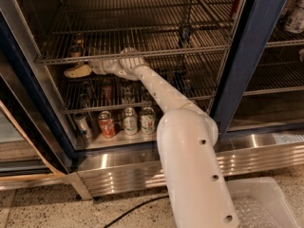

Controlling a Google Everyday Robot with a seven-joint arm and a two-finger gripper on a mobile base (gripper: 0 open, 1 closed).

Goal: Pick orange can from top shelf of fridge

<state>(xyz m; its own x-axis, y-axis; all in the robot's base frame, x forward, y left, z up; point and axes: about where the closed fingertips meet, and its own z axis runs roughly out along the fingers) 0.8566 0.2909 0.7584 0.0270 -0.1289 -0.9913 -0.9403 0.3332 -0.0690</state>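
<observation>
The fridge [251,56] has a dark blue frame, and its left door is open. The orange can [76,46] stands upright at the left beneath a chrome wire shelf [156,52], close behind the front bar. My white arm reaches up and to the left into the fridge. My gripper [96,66] is below that front bar, just in front of and to the right of the can and apart from it. A flat tan finger forms its left tip.
Dark cans stand beneath a lower rack. On the bottom shelf stand a tilted silver can [83,123], a red can [107,124] and two white-and-green cans [129,121]. A white bin [266,203] and a black cable [133,211] lie on the floor.
</observation>
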